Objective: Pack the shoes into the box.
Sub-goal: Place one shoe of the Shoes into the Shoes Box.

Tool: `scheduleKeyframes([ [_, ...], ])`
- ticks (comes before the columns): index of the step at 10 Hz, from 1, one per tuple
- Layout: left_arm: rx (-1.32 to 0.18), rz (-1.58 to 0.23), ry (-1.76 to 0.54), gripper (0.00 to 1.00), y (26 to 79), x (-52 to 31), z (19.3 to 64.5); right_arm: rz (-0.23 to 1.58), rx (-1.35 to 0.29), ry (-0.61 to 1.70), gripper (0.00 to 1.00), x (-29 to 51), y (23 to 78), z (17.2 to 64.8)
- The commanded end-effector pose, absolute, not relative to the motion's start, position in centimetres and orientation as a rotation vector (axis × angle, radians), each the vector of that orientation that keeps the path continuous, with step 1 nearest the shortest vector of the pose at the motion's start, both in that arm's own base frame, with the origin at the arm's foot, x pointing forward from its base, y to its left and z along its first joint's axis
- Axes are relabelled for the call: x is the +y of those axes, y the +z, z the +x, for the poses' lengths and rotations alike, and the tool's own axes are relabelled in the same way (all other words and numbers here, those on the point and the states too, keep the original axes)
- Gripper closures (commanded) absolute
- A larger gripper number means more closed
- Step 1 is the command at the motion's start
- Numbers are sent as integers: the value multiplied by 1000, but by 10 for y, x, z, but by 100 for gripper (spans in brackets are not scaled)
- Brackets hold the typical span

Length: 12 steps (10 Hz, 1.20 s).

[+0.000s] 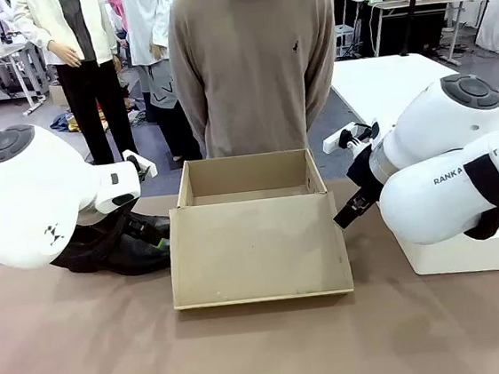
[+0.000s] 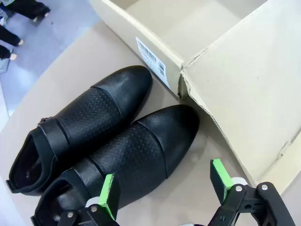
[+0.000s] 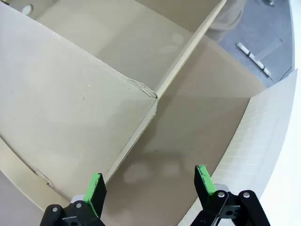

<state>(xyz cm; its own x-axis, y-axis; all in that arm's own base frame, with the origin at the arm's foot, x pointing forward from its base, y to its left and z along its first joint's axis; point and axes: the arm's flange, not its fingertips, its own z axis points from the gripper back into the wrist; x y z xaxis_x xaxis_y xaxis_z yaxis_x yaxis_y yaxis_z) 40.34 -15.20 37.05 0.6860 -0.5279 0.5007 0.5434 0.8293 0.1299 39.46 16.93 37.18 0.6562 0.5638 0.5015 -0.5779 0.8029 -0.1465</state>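
Left gripper: black, green pads, jaws spread wide, grasping nothing. Right gripper: likewise spread and empty, above the lid's side edge.
Surface: flat, matte brown.
Shallow rectangular brown cardboard box: open at centre, flap lid lying flat towards the robot.
Pair of black pointed-toe leather shoes: perforated mid panels, side by side on the surface under the left gripper, toes just beside the box's left corner.
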Motion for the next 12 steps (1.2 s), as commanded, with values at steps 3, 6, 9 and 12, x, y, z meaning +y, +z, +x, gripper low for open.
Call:
scheduleKeyframes([
  [3,-551,-30,-600,0,371,-152,403,27,-560,647,0,169,372,395],
  [6,-551,-30,-600,0,371,-152,403,27,-560,647,0,169,372,395],
  [9,-551,-30,-600,0,371,-152,403,27,-560,647,0,169,372,395],
  [12,-551,-30,-600,0,371,-152,403,27,-560,647,0,169,372,395],
])
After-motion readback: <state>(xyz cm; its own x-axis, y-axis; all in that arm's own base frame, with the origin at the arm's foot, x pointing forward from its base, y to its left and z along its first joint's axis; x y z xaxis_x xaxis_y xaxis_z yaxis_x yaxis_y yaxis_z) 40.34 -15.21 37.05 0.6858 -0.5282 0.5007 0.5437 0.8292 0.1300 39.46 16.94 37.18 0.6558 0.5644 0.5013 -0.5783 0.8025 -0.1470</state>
